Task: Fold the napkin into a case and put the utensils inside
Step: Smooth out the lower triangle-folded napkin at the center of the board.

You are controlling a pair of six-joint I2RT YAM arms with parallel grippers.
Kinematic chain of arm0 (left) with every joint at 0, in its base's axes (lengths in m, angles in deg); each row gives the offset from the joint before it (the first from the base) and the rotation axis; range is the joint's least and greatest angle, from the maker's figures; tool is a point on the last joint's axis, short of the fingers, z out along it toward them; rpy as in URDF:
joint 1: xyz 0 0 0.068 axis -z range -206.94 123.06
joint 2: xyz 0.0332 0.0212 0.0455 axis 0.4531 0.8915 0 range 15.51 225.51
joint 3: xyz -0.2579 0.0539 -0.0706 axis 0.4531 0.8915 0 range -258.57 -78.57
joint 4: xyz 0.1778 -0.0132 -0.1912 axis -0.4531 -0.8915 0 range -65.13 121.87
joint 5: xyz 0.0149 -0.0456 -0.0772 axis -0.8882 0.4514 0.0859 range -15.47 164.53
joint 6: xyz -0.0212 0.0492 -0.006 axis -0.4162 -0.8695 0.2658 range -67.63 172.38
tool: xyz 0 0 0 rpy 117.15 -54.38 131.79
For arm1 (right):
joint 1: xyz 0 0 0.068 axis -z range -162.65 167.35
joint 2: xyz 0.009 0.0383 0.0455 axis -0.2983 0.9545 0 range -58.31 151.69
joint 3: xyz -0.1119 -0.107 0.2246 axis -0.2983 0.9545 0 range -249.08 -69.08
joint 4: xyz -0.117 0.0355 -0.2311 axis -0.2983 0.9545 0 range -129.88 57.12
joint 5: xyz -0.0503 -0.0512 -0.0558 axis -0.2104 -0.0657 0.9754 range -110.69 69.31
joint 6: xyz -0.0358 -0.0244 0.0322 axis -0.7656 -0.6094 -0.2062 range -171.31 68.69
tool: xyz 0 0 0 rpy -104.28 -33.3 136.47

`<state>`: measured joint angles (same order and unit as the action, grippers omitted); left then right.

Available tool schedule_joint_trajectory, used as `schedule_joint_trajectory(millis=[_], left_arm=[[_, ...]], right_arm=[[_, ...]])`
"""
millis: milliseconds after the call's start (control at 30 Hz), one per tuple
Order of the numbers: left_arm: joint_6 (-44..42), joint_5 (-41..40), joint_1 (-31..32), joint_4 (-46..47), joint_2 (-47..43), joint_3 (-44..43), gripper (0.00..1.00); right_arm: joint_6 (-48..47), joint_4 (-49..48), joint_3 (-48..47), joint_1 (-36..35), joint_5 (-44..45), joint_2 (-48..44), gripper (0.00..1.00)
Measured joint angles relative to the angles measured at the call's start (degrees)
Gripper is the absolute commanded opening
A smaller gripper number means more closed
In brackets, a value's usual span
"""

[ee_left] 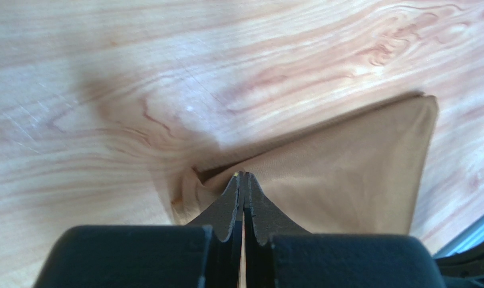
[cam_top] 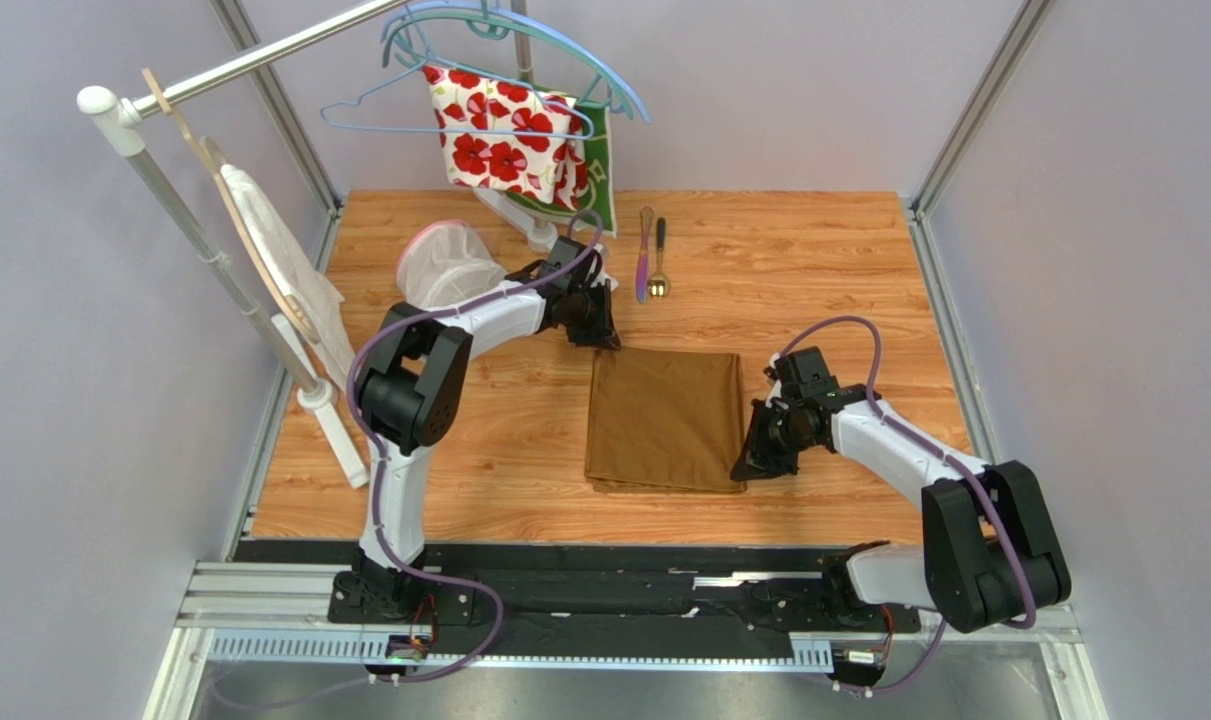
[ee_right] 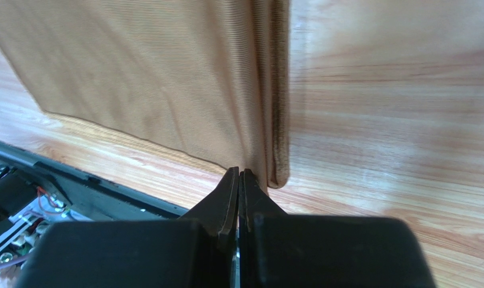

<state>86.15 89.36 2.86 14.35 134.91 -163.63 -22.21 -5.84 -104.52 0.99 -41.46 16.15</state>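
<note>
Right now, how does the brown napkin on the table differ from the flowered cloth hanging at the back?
The napkin is plain golden-brown; the flowered cloth is white with red blooms. The napkin lies folded flat on the table; the flowered cloth hangs up at the back. Both are fabric.

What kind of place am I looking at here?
Probably a robot test booth, not a home: two robot arms bolted to a metal rail, plain walls with metal posts, and props like a clothes rack and a folded napkin on a wood-look table.
</note>
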Motion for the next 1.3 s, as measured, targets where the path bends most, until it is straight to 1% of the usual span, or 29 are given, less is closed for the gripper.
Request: schedule_joint_trajectory(millis=[233, 433, 500, 533, 567, 600, 633, 667, 700, 767, 800, 833, 867, 900, 933, 967, 1000, 1033, 1067, 1133, 1167, 1200, 1267, 1300], left_arm=[[-1.4, -0.7, -0.5, -0.5, 2.3, -0.4, 0.00], [-3.3, -0.8, -0.6, -1.7, 4.3, -3.9, 0.00], [-4.3, -0.8, -0.6, -1.8, 4.4, -4.1, 0.05], [-4.7, -0.8, -0.6, -1.9, 4.4, -4.1, 0.09], [-5.0, -0.9, -0.6, -1.9, 4.3, -4.1, 0.15], [-5.5, -1.1, -0.6, -2.0, 4.0, -3.8, 0.17], [-5.9, -1.5, -0.6, -2.1, 3.4, -3.3, 0.19], [-6.2, -1.9, -0.6, -2.2, 2.2, -2.3, 0.25], [-6.5, -2.4, -0.6, -2.9, 0.9, -1.3, 0.28], [-6.9, -3.5, -0.7, -3.9, -2.9, 0.7, 0.34], [-7.0, -3.9, -0.7, -4.3, -5.3, 1.9, 0.35], [-6.9, -4.6, -0.7, -4.6, -8.3, 3.2, 0.36], [-6.9, -4.9, -0.7, -4.8, -10.4, 3.9, 0.38], [-6.8, -5.3, -0.7, -4.9, -13.3, 4.9, 0.42], [-6.7, -5.5, -0.7, -5.0, -15.7, 5.6, 0.47], [-6.6, -5.5, -0.7, -4.9, -17.4, 6.1, 0.50], [-6.4, -5.4, -0.7, -4.3, -19.3, 7.1, 0.50], [-6.0, -5.3, -0.7, -3.3, -21.0, 8.7, 0.47], [-5.6, -5.0, -0.7, -2.9, -22.2, 10.4, 0.39], [-5.0, -4.3, -0.7, -1.7, -22.6, 13.1, 0.31], [-4.8, -3.5, -0.7, -1.1, -22.2, 14.7, 0.23], [-4.5, -2.9, -0.7, -0.9, -21.4, 15.7, 0.20], [-4.2, -1.5, -0.7, -0.6, -18.9, 16.1, 0.15], [-4.1, -1.1, -0.7, -0.2, -17.7, 16.0, 0.15]], right_arm=[[1.4, -0.1, 1.0, 0.3, 3.4, 1.2, 0.00], [4.2, -0.2, 0.5, 0.6, 3.7, 3.4, 0.01], [4.4, -0.2, 0.2, 0.7, 3.5, 3.8, 0.02], [4.4, -0.2, 0.1, 0.7, 3.6, 3.8, 0.02], [4.4, -0.1, 0.1, 0.7, 3.7, 3.6, 0.03], [4.3, 0.0, 0.1, 0.7, 4.2, 3.2, 0.04], [4.0, 0.1, 0.1, 0.6, 5.2, 2.6, 0.05], [3.9, 0.4, 0.0, 0.6, 6.5, 1.9, 0.05], [3.7, 1.1, -0.1, 0.6, 8.3, 0.8, 0.06], [3.4, 2.8, -0.7, 0.6, 10.8, -1.9, 0.11], [3.3, 3.3, -1.1, 0.7, 11.4, -3.1, 0.14], [3.1, 3.7, -1.7, 0.7, 12.0, -4.2, 0.21], [2.9, 3.8, -2.2, 0.7, 12.3, -4.8, 0.25], [2.6, 4.0, -2.8, 0.7, 12.3, -5.2, 0.29], [2.1, 4.2, -3.7, 0.6, 12.4, -5.5, 0.37], [1.9, 4.3, -4.4, 0.5, 12.4, -5.5, 0.40], [1.6, 4.3, -5.0, 0.4, 12.4, -5.4, 0.41], [1.2, 4.4, -5.5, 0.3, 12.4, -5.4, 0.41], [0.9, 4.4, -6.0, 0.3, 12.3, -5.4, 0.41], [0.4, 4.3, -6.7, 0.2, 11.9, -5.2, 0.38], [0.2, 4.2, -6.9, 0.2, 11.5, -5.0, 0.35], [0.0, 4.2, -7.0, 0.2, 11.1, -4.8, 0.26], [-0.4, 4.0, -7.0, 0.2, 10.7, -4.0, 0.17], [-0.6, 4.0, -7.0, 0.2, 10.4, -3.5, 0.11]])
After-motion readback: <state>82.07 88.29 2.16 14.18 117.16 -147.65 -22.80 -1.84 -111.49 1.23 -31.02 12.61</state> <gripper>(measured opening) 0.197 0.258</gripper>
